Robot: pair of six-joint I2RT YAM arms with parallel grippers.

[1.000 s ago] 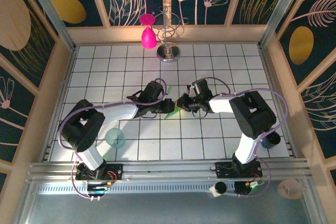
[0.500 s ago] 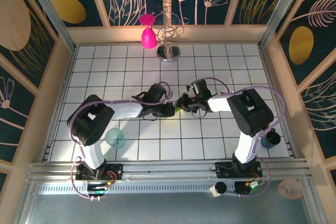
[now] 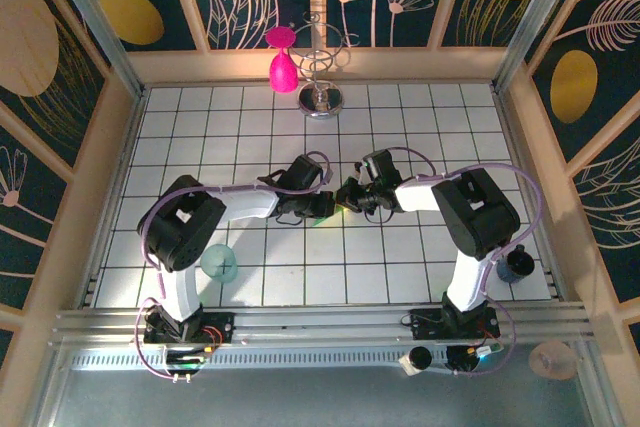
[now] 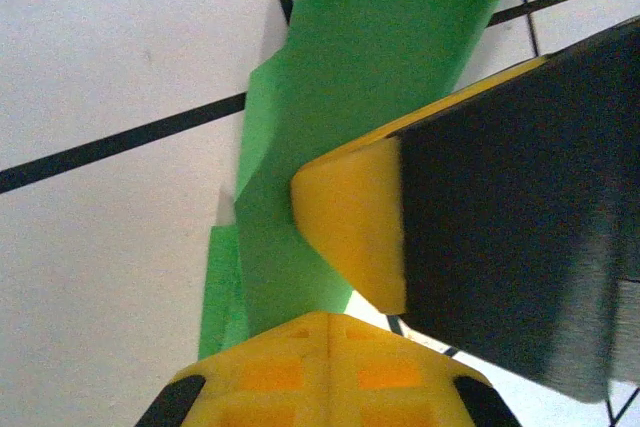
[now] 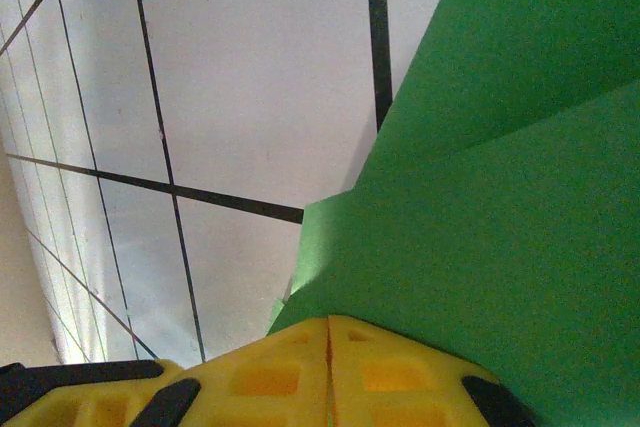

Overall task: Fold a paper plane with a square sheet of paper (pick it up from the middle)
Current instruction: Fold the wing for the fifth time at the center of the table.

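Note:
The square sheet of paper [image 4: 380,67] is bright green and folded into overlapping layers with a crease. In the top view only a sliver of the paper [image 3: 338,210] shows at mid-table, between the two gripper tips. My left gripper [image 4: 345,319] is shut, and the paper's lower end runs in under its yellow fingertips. My right gripper [image 5: 328,322] is also shut, with the green paper [image 5: 500,197] spreading out from its tips. From above, the left gripper [image 3: 322,207] and right gripper [image 3: 346,197] almost touch. One right fingertip [image 4: 350,227] rests on the paper.
A translucent teal cup [image 3: 219,263] stands near the left arm's elbow. A pink teardrop object [image 3: 283,71] and a metal stand [image 3: 323,97] sit at the back. A dark cup [image 3: 516,266] is at the right edge. Wooden walls [image 3: 95,177] enclose the tiled table.
My left gripper has moved down beside the right gripper. The green paper that showed below the tips a second ago is mostly covered. The right gripper has barely moved.

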